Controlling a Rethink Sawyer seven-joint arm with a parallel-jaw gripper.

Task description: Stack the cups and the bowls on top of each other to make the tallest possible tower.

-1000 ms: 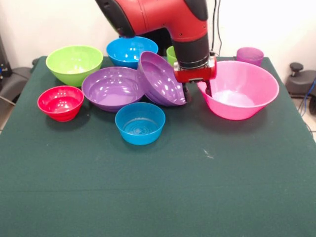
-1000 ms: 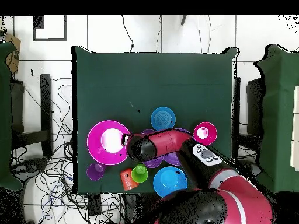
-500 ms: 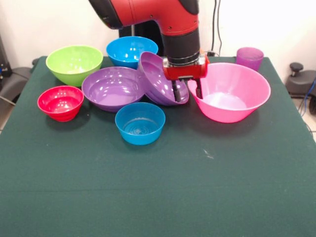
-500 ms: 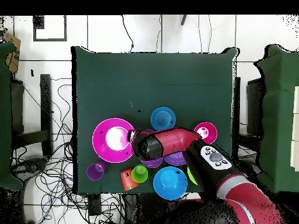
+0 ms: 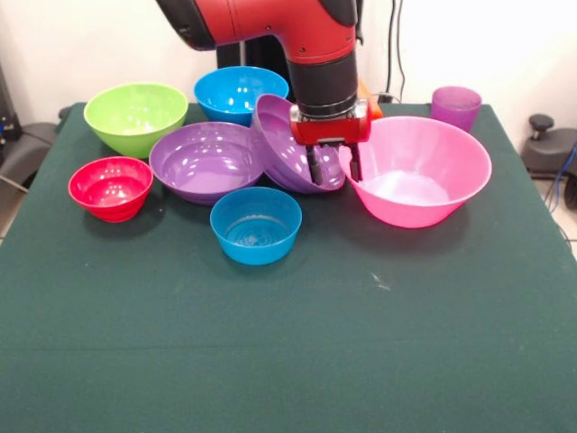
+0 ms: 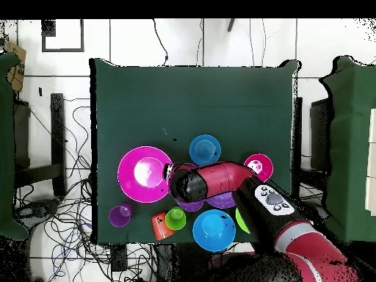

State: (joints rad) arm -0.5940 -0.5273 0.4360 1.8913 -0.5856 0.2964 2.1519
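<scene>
From the front camera I see my claw (image 5: 333,165) set over the left rim of the pink bowl (image 5: 424,176), one finger inside the bowl and one outside, wide open around that rim. The bowl sits slightly tilted at the right of the green table (image 5: 288,343). Just left of the claw a purple bowl (image 5: 287,142) is tipped up on its side, leaning against a second purple bowl (image 5: 206,161) that stands flat. In front of those sits a blue bowl (image 5: 256,225); a red bowl (image 5: 111,187) is at the left, a lime bowl (image 5: 135,115) behind it, and another blue bowl (image 5: 239,92) at the back. A purple cup (image 5: 455,102) stands behind the pink bowl, apart from it.

From the overhead camera my arm (image 6: 213,181) covers the purple bowls. The pink bowl (image 6: 144,175) lies left of the arm's end. An orange cup (image 6: 158,223) lies on its side, touching an upright green cup (image 6: 175,217), with the purple cup (image 6: 120,215) well to their left. A blue bowl (image 6: 205,150) and the red bowl (image 6: 258,167) sit above the arm, and the other blue bowl (image 6: 214,228) below it.
</scene>
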